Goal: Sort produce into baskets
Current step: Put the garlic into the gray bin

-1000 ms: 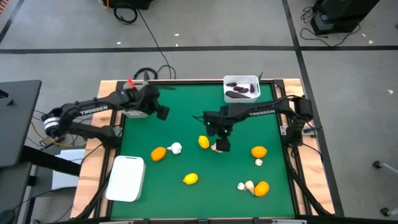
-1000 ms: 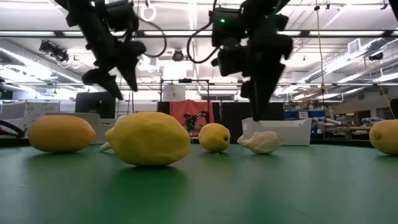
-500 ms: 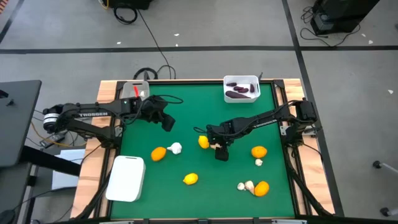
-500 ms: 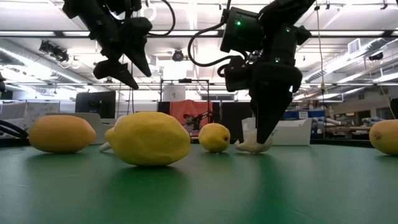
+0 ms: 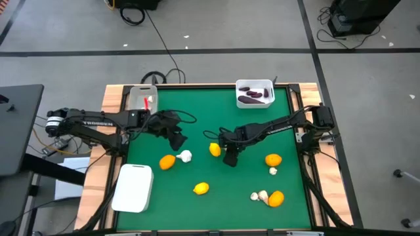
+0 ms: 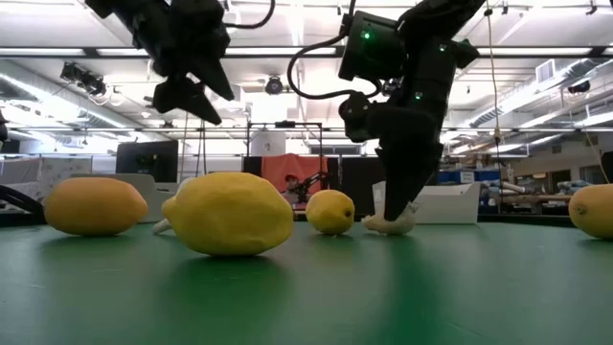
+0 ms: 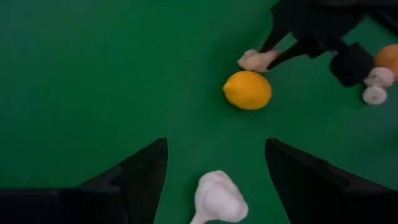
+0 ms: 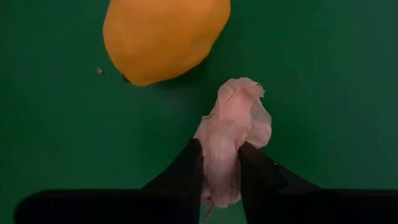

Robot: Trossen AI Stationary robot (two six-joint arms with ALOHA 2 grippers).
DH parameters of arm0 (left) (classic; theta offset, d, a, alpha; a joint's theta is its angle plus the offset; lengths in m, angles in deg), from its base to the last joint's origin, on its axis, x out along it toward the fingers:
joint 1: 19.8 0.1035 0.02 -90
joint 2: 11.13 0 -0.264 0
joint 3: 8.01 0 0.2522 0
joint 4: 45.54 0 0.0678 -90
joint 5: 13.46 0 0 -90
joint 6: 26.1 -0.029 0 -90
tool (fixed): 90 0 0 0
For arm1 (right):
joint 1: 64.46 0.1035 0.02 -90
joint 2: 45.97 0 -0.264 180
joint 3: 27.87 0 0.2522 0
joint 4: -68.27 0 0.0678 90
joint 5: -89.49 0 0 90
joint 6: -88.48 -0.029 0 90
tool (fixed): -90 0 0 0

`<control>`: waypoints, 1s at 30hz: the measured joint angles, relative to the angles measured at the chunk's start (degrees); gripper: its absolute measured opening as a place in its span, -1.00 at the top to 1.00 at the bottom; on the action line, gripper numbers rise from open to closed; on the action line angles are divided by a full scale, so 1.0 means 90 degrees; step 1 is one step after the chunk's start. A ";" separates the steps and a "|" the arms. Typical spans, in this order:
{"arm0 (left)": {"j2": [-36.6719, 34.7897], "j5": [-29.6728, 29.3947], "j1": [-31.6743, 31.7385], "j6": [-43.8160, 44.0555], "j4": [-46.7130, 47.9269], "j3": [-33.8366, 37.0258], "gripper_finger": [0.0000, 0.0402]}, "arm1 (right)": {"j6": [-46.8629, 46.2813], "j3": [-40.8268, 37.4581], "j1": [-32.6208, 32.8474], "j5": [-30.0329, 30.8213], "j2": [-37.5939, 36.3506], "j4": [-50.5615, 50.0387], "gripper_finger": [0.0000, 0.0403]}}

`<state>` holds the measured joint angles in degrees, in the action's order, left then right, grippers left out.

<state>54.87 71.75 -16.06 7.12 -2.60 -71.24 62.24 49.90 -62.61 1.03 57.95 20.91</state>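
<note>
My right gripper point(image 5: 230, 158) is down at the table's middle, shut on an off-white garlic bulb point(image 8: 233, 138) that lies beside a yellow lemon point(image 5: 214, 149). My left gripper point(image 5: 176, 138) hangs open over the table's left half, above and a little beyond another garlic bulb point(image 7: 217, 196), which lies on the cloth next to an orange fruit point(image 5: 167, 161). A white basket point(image 5: 254, 87) at the far edge holds dark purple eggplant pieces. My right gripper pinches the garlic bulb between its two fingers point(image 8: 189, 169), on the sides of its nearer half point(image 8: 222, 163). The fingers come from above, slanting down. The bulb still rests on the green cloth point(image 6: 393, 224), its papery end sticking out past the fingertips.
A translucent basket point(image 5: 143, 98) stands at the far left corner and a white basket point(image 5: 133, 188) at the near left. More fruits and garlic bulbs lie on the green cloth: a lemon point(image 5: 201, 189), an orange fruit point(image 5: 273, 159), and garlic bulbs point(image 5: 260, 195) beside another orange fruit point(image 5: 276, 198).
My right gripper has come down over the garlic bulb beside the lemon and now has its fingers on it. My left gripper has travelled from the far left toward the table's middle and near edge, ending above the garlic bulb next to the orange fruit.
</note>
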 joint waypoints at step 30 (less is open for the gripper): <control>0.0000 0.0688 -0.0893 -0.4203 -0.3160 0.0000 -0.33 | -0.0473 0.1078 -0.0053 -0.1685 -0.1569 0.2073 0.56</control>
<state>54.87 77.94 -24.10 -30.70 -31.04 -71.24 57.98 59.60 -63.09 -14.13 43.83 39.57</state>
